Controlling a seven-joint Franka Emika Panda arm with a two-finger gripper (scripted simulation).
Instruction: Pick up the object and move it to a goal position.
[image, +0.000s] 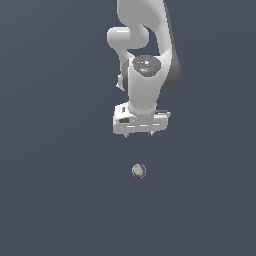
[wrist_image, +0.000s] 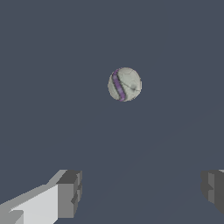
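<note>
A flat, dark slate-blue surface (image: 55, 200) fills both views and carries no markings. Against it, in the exterior view, the white Panda arm (image: 147, 50) comes in from the top edge, its rounded links stacked one over another with a grey, speckled joint cap facing the camera, and it ends in a boxy white hand pointed straight down. The gripper (image: 139, 134) at its end shows only two short dark finger stubs beneath the hand in that view; the wrist view gives them better, one grey finger pad (wrist_image: 69, 194) on a white finger at one edge of the picture and the other pad at the opposite edge, so the jaws stand wide apart with bare surface between them and nothing held. The ball (image: 139, 171), tiny beside the gripper, lies alone on the surface below the hand in the exterior view, clear of both fingers. In the wrist view it is pale grey-beige with a purple band down one side and faint dark lines, and it sits ahead of the fingertips rather than between them.
</note>
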